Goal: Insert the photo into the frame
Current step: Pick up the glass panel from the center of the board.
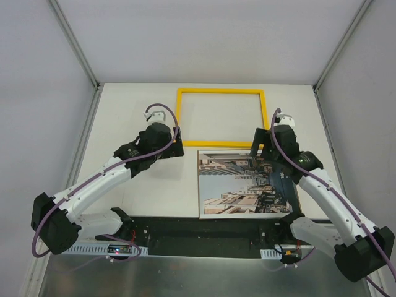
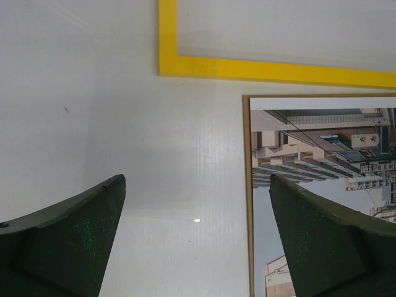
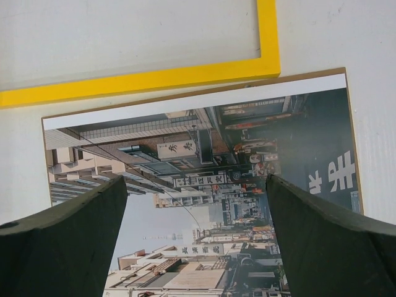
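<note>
The frame [image 1: 180, 117] is a thin, flat rectangle of bright yellow bars with square corners and a smooth matte face. It lies flat toward the far middle of the bench [image 1: 142, 117], and the white surface shows through its opening. The left wrist view shows its near left corner [image 2: 260, 68], the right wrist view its near right corner [image 3: 142, 81].

The photo [image 1: 238, 185] lies face up just nearer than the frame, right of centre. It is a rectangular paper print of a street with pale buildings, shop signs and blue-grey sky, with a white margin along its far edge [image 3: 204, 161]. It rests on a brown backing panel [image 2: 248, 204], which shows as a narrow brown rim around the print [image 2: 309, 142]. The panel's far edge runs just beside the frame's near bar. At the right corner they seem to touch, though I cannot tell for sure.

The bench is white with faint fine ribbing [image 2: 93, 93].

The left gripper [image 1: 175, 147] has dark, rough-surfaced, wedge-shaped fingers spread wide with nothing between them [image 2: 197, 185]. It hangs over bare bench beside the photo's left edge. The right gripper [image 1: 258, 147] is likewise spread wide and holds nothing [image 3: 198, 182]. It hangs above the photo's far right part and hides that corner in the top view.

Both arms are white with black joints and carry purple cables. A black rail with their bases runs along the near edge. Pale grey walls with metal corner posts close in the other three sides.
</note>
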